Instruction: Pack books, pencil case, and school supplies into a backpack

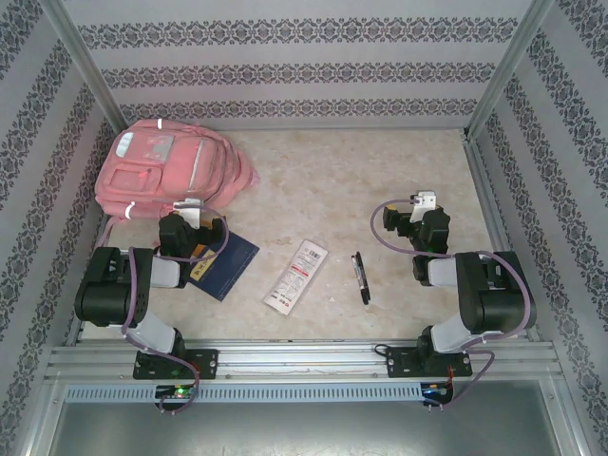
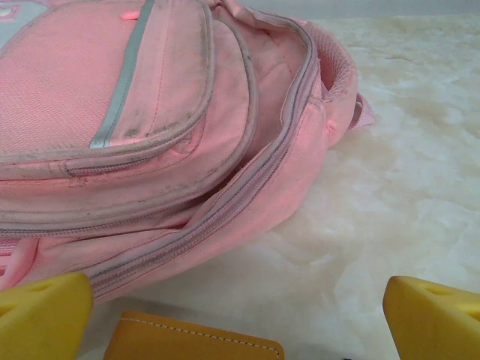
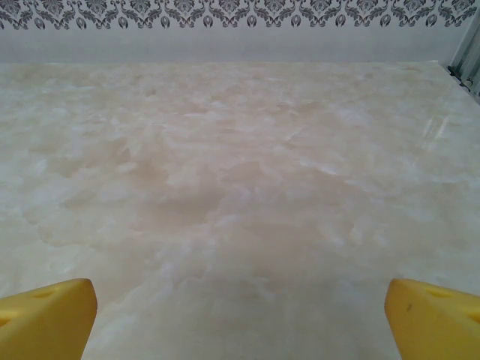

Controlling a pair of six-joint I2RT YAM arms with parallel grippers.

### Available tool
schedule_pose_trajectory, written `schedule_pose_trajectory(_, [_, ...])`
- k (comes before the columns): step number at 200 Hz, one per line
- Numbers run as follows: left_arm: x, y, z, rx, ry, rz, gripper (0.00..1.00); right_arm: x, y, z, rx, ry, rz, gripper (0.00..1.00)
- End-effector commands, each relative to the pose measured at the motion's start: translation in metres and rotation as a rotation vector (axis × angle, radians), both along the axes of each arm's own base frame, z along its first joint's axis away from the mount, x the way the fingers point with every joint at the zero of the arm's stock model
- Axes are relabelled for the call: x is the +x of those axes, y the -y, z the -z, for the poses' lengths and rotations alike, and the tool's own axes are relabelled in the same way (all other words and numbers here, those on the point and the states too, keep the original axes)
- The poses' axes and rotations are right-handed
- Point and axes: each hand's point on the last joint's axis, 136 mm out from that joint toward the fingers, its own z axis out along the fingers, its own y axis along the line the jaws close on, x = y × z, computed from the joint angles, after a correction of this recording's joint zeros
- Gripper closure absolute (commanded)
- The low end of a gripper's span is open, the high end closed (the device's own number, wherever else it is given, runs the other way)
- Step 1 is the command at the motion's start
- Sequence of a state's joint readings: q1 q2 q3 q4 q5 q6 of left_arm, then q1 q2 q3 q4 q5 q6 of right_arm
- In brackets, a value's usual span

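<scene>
We have packed nothing yet: the booklet (image 1: 223, 264) lies near the pink backpack (image 1: 166, 171), the pencil case (image 1: 295, 275) farther off, the pens (image 1: 362, 277) farthest, with the left gripper (image 2: 238, 319) and right gripper (image 3: 240, 319) wide, empty.

the top camera sits high behind the near edge of the desk (image 1: 361, 180) and looks down over all of it from far off. the left wrist camera sits low and very near the pink backpack (image 2: 150, 112), facing it past the left claw (image 2: 238, 319); the top view shares that backpack. the right wrist camera looks low across bare desk, past the right claw (image 3: 240, 319), to the patterned back wall (image 3: 225, 13), which the top view shares.
</scene>
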State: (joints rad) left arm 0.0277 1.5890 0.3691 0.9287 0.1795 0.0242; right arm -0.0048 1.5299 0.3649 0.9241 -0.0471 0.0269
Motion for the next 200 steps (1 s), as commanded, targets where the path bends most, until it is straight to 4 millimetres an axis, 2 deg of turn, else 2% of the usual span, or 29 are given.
schedule_pose_trajectory(1, [0.006,-0.002,-0.010,-0.006,0.042,-0.002,0.01,0.005,0.000,-0.010,0.018,0.033,-0.007,0.02])
schedule_pose_trajectory(92, [0.006,-0.001,-0.010,-0.008,0.042,-0.002,0.01,0.005,0.001,-0.010,0.017,0.033,-0.005,0.02])
schedule_pose_trajectory(110, [0.008,-0.014,-0.009,-0.003,0.028,-0.075,0.01,0.005,0.001,-0.010,0.017,0.033,-0.005,0.02])
schedule_pose_trajectory(176, [0.008,-0.014,-0.010,-0.003,0.031,-0.080,0.01,0.005,0.002,-0.010,0.018,0.032,-0.001,0.02])
schedule_pose_trajectory(188, [0.008,-0.017,-0.011,0.000,0.038,-0.098,0.01,0.006,0.007,-0.012,0.015,0.038,0.035,0.02])
schedule_pose_trajectory(200, [0.001,-0.030,-0.025,0.023,0.063,-0.194,0.01,0.001,0.024,-0.018,0.013,0.040,0.141,0.02])
